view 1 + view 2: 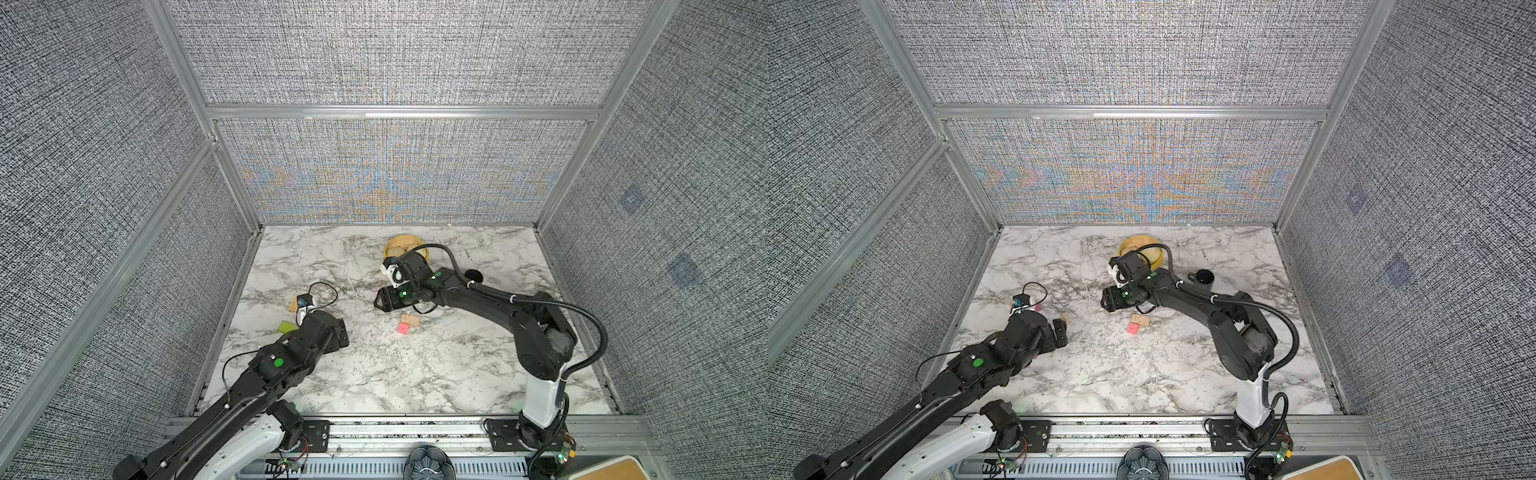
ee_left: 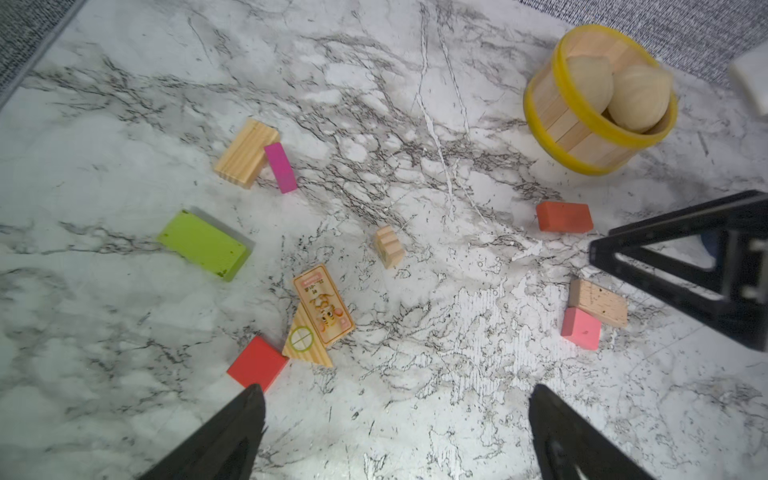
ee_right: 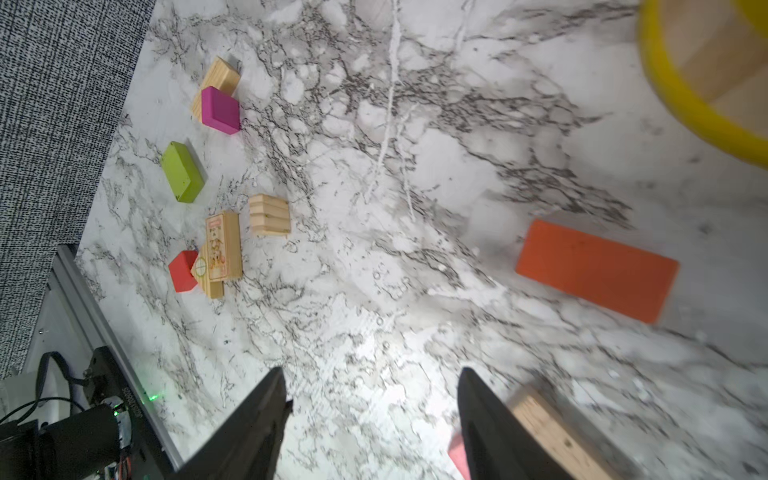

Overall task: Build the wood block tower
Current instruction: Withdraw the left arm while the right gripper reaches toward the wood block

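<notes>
1. Left gripper (image 2: 397,395): hovers low over the marble table (image 1: 415,374), at about 9 o'clock from the table's middle. Its fingers are spread wide, with nothing between them.
2. Around it, toward the 9 o'clock edge, loose blocks lie on the marble. There is a lime green slab (image 2: 203,245), a ridged tan block (image 2: 245,153) touching a magenta block (image 2: 281,167), and a small ridged tan block (image 2: 389,246) on its own.
3. In the same cluster, a red cube (image 2: 257,368) touches a tan triangle (image 2: 305,343). A printed slab (image 2: 323,305) with a tiger picture overlaps that triangle.
4. At the table's middle, a pink cube (image 1: 403,328) touches a plain tan slab (image 1: 410,320), which sits at its 1 o'clock.
5. Right gripper (image 3: 374,374): hangs just toward 11 o'clock from that pair, tips pointing to 9 o'clock. Its fingers are apart — pinching nothing.
6. An orange slab (image 3: 596,270) lies flat near this gripper, apart from the other blocks. The arm hides it in both top views.
7. At 12 o'clock stands a yellow-rimmed steamer basket (image 2: 552,104) holding pale buns (image 2: 640,97).
8. At 1 o'clock stands a black mug (image 1: 1204,275) — upright, well apart from the blocks.
</notes>
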### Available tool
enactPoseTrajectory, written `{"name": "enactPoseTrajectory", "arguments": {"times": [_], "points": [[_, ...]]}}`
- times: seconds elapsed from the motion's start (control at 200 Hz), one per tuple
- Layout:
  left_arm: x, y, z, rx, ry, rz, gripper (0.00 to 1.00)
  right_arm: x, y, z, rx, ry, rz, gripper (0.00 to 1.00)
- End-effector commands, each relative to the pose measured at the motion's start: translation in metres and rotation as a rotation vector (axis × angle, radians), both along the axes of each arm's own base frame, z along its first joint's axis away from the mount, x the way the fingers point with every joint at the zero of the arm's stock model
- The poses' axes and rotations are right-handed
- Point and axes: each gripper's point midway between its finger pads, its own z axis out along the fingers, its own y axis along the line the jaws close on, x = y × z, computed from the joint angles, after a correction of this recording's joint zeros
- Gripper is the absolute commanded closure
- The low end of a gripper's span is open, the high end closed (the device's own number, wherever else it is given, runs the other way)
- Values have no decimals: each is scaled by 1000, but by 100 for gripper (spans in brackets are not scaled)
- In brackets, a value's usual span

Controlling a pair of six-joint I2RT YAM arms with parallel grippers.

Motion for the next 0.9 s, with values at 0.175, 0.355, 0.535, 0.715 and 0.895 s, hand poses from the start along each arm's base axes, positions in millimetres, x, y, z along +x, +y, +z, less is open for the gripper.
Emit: {"name": "enactPoseTrajectory", "arguments": {"times": [0.175,0.355,0.535,0.715,0.895], "points": [[-22,38,21,32,-3,105,0,2,55,-18,1,25,96,33],[-37,53,36,-4,-39,130,0,9,87,-25,9,1,127,34],[-44,62,44,-7,-39,154,0,8,109,-37,-7,-17,153,34],[-46,67,45,-12,-51,173,0,5,122,-48,-26,-12,183,34],[-48,69,45,-15,-51,182,0,3,130,-52,-39,-30,207,34]]}}
